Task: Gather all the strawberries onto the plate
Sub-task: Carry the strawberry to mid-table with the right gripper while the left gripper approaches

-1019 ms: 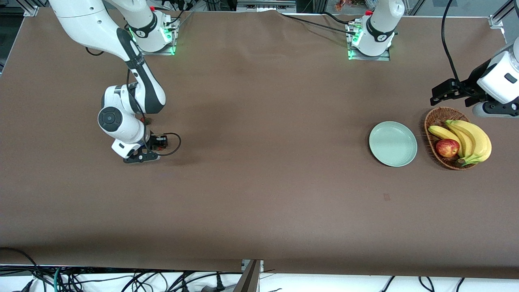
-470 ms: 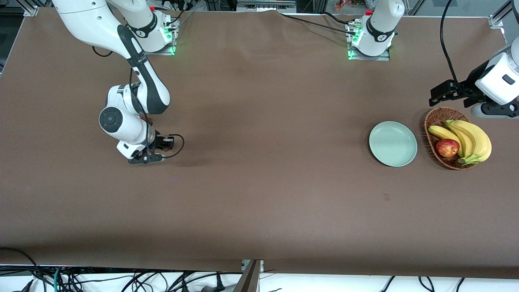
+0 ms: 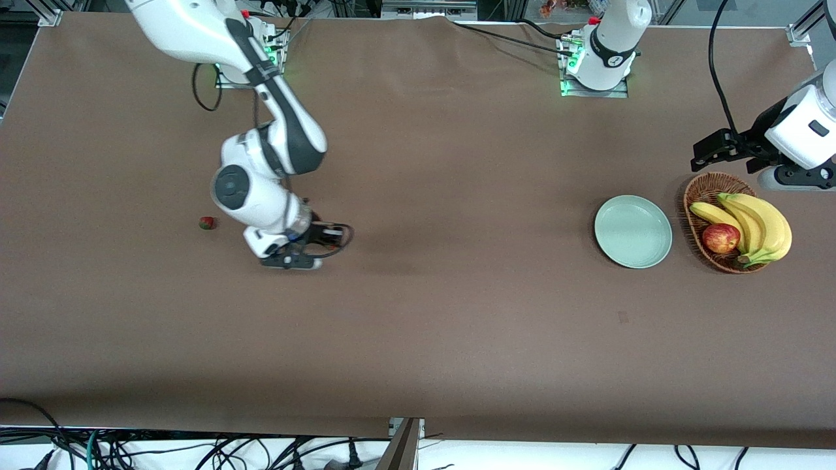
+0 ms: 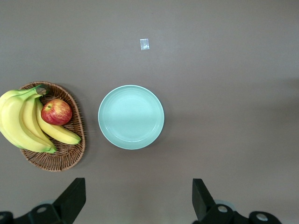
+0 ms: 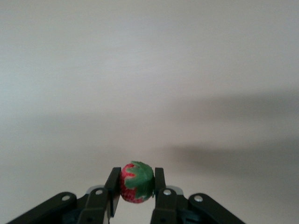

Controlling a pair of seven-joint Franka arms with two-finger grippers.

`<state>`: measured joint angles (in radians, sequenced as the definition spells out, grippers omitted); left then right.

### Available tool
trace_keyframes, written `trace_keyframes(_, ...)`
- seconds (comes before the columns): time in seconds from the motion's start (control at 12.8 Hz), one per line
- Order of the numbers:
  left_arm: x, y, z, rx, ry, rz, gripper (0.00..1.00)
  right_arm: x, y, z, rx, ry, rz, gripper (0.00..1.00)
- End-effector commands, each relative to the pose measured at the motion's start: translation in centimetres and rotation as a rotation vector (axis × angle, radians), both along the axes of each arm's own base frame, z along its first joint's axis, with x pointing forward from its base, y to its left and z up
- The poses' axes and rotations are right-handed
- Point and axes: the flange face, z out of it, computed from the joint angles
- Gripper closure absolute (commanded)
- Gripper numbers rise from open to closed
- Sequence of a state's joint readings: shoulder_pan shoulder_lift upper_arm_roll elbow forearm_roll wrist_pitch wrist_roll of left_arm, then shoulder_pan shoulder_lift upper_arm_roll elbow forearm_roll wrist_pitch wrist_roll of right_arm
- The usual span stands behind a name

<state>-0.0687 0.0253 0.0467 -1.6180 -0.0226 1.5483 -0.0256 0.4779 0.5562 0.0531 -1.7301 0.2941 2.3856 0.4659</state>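
Moved toward plate (image 3: 633,231) – right gripper (image 5: 134,189), jaws clenched on strawberry (image 5: 136,182); 2nd strawberry (image 3: 207,223) uncovered on worktop (image 3: 457,313). Left gripper (image 4: 135,203) waits, jaws released.

Third small red strawberry: not visible in any view.
Right gripper (image 5: 135,198): base cut off by the right wrist view's edge; in the front view its fingertips show to the right of the arm's own wrist.
Left gripper (image 4: 138,200): only two dark fingers (image 4: 72,198) show, cut off at the edge.
Left arm's white forearm (image 3: 806,130): cut off at the front view's edge.
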Motion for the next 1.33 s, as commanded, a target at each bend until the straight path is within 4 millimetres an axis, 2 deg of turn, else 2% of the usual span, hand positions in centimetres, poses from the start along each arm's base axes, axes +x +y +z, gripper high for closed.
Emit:
trace_keyframes(0.0, 0.1, -0.2, -0.4, -0.023, 0.002, -0.006, 0.00, -0.5, 9.4, -0.3, 0.038, 0.019, -0.125, 0.75)
trace_keyframes(0.16, 0.1, -0.1, -0.5, -0.023, 0.002, -0.005, 0.00, -2.1, 16.2, -1.1, 0.081, 0.012, -0.197, 0.75)
trace_keyframes(0.24, 0.1, 0.0, -0.5, -0.023, 0.002, -0.003, 0.00, -2.6, 18.7, -1.6, 0.116, -0.002, -0.252, 0.75)
trace_keyframes(0.39, 0.1, -0.1, -1.1, -0.021, 0.005, -0.004, 0.00, -5.0, 23.0, -3.5, 0.189, -0.043, -0.328, 0.72)
trace_keyframes(0.47, 0.1, 0.0, -1.1, -0.021, 0.003, -0.003, 0.00, -6.9, 25.0, -4.5, 0.229, -0.069, -0.357, 0.71)
trace_keyframes(0.55, 0.1, 0.0, -1.3, -0.020, 0.003, -0.003, 0.00, -8.3, 26.3, -5.8, 0.247, -0.095, -0.383, 0.65)
trace_keyframes(0.71, 0.2, 0.1, -2.5, -0.017, -0.001, -0.001, 0.00, -10.1, 27.5, -8.1, 0.265, -0.127, -0.407, 0.58)
trace_keyframes(0.78, 0.2, 0.1, -3.3, -0.015, 0.000, -0.001, 0.00, -10.2, 27.5, -8.3, 0.264, -0.126, -0.409, 0.47)
trace_keyframes(1.02, 0.2, -0.1, -5.8, -0.015, -0.003, -0.002, 0.00, -9.0, 26.7, -6.5, 0.251, -0.140, -0.408, 0.15)
trace_keyframes(1.1, 0.2, -0.1, -6.5, -0.015, -0.007, -0.001, 0.00, -8.0, 25.8, -5.7, 0.205, -0.130, -0.400, 0.12)
trace_keyframes(1.25, 0.2, -0.1, -8.1, -0.014, -0.015, -0.001, 0.00, -5.9, 23.4, -2.5, 0.094, -0.112, -0.352, 0.12)
